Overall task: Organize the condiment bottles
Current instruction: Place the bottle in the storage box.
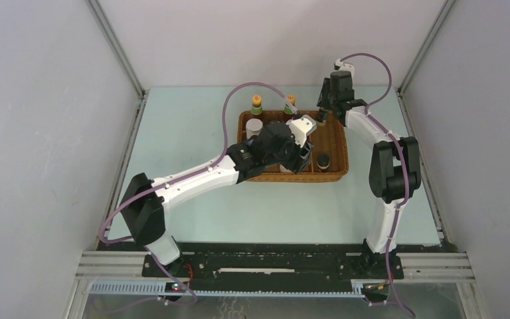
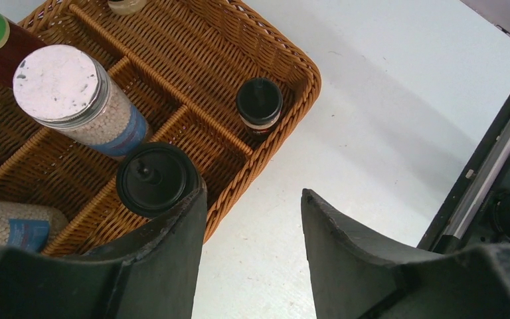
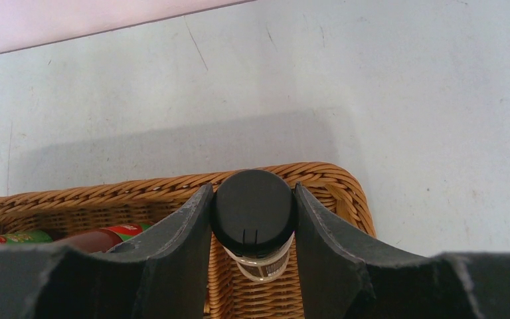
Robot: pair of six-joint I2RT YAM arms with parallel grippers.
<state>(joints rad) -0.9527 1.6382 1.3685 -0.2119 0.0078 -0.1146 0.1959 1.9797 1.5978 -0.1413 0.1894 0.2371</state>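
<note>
Pale table (image 1: 192, 119), wicker tray (image 1: 340, 147), right pincer (image 3: 252, 193) pinching black-capped bottle (image 3: 252, 222), left pincer (image 2: 252, 199) spread, labels blurred.

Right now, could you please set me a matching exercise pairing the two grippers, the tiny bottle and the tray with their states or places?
Things:
1. right gripper
2. left gripper
3. tiny bottle
4. tray

States or places:
A. brown wicker
B. open, holding nothing
C. in a corner compartment
D. shut on a black-capped bottle

Pairs: 1-D, 2-B, 3-C, 4-A.
</note>
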